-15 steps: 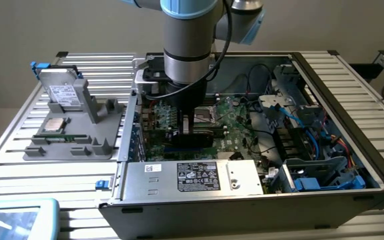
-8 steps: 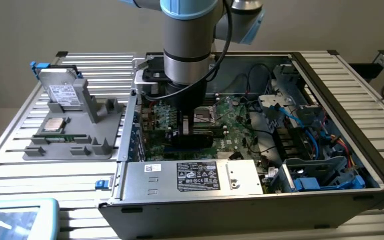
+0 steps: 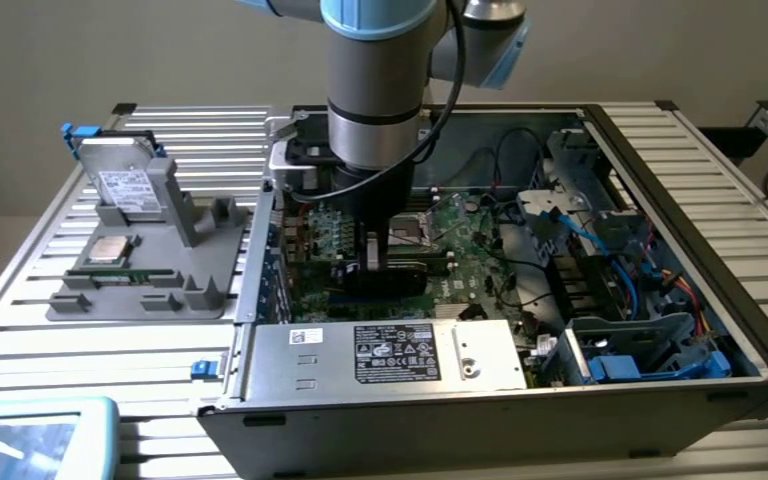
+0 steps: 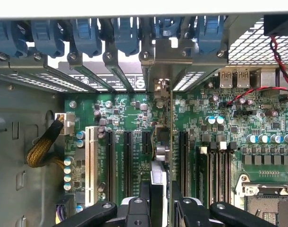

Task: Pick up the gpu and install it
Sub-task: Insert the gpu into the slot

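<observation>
The open case (image 3: 704,250) sits on the tabletop (image 3: 37,330), holding the motherboard (image 4: 134,123), a power supply (image 3: 384,355) and blue-cabled drive bays. The pincer (image 4: 160,208) is closed on the gpu (image 4: 159,177), held edge-on just above the motherboard's slots (image 4: 127,161). To seat it well, I judge the card must stay upright, parallel to its slot, bracket toward the rear openings, then be pressed evenly.

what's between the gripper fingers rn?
The gpu, edge-on in the wrist view, clamped by the gripper above the motherboard slots.
</observation>
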